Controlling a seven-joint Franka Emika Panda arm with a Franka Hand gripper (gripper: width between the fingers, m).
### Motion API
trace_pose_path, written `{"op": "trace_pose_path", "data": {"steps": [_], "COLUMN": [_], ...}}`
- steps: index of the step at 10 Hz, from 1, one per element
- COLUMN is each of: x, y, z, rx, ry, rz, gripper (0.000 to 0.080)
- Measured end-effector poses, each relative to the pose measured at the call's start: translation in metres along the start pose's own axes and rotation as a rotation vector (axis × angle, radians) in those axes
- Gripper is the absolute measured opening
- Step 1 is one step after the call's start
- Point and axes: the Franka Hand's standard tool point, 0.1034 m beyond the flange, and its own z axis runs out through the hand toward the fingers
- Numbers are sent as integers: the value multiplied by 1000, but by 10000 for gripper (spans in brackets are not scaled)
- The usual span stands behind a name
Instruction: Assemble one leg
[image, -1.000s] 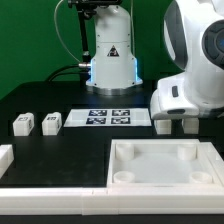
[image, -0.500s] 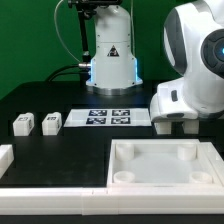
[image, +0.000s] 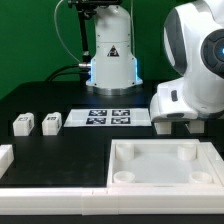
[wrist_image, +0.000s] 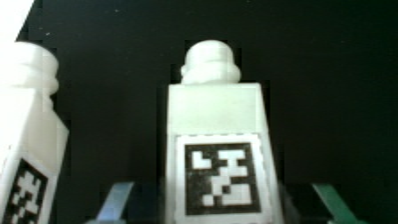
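In the wrist view a white leg (wrist_image: 217, 130) with a rounded peg on top and a black-and-white marker on its face stands between my two fingers (wrist_image: 125, 200). My gripper (wrist_image: 226, 208) is closed on it. A second leg (wrist_image: 27, 120) stands close beside it. In the exterior view my gripper (image: 177, 126) is low over the table at the right, behind the large white board (image: 165, 178), and the hand hides most of those two legs. Two more legs (image: 22, 124) (image: 50, 122) stand at the left.
The marker board (image: 108, 117) lies at the middle back, in front of the robot base (image: 112, 60). A white block (image: 5, 156) sits at the exterior view's left edge. A white strip (image: 50, 192) runs along the front.
The arm shifted only slightly, then my gripper closed on the leg. That leg has shifted slightly to the exterior view's right; the other legs and boards have not moved.
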Motion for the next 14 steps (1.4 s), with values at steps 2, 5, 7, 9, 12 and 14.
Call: {"op": "trace_pose_path", "data": {"steps": [2, 5, 7, 9, 12, 14], "x": [-2, -28, -41, -24, -13, -10], "y": [2, 23, 26, 23, 54, 64], "z": [-4, -91, -107, -110, -148, -207], "rx": [-5, 11, 10, 20, 9, 1], "ry": [-12, -16, 26, 151, 455, 613], "rz": [-11, -64, -53, -51, -153, -174], "gripper": [288, 290, 290, 290, 291, 291]}}
